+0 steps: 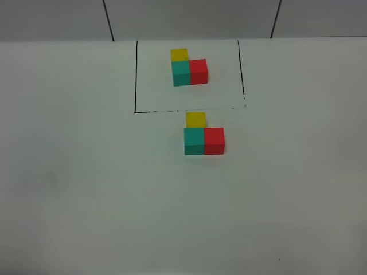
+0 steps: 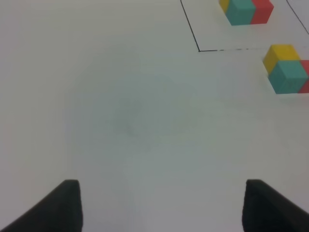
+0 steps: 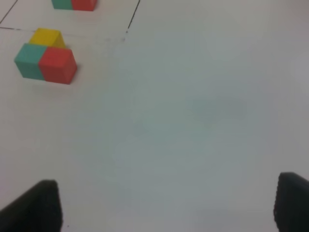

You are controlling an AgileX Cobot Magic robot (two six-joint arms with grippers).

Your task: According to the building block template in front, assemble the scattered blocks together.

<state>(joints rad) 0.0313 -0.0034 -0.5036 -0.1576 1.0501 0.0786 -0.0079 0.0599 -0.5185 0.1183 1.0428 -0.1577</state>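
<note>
The template (image 1: 188,67) is an L of yellow, teal-green and red cubes inside a black drawn rectangle at the back middle of the table. It also shows in the left wrist view (image 2: 245,10) and partly in the right wrist view (image 3: 74,4). Just in front of the frame, the loose yellow cube (image 1: 195,120), teal-green cube (image 1: 194,140) and red cube (image 1: 214,140) stand joined in the same L. My left gripper (image 2: 161,205) and right gripper (image 3: 166,205) are open and empty. Neither arm shows in the exterior high view.
The white table (image 1: 86,189) stretches all round the cubes. A grey panelled wall (image 1: 189,17) runs behind the table's far edge. The black frame line (image 1: 136,74) is only drawn on the surface.
</note>
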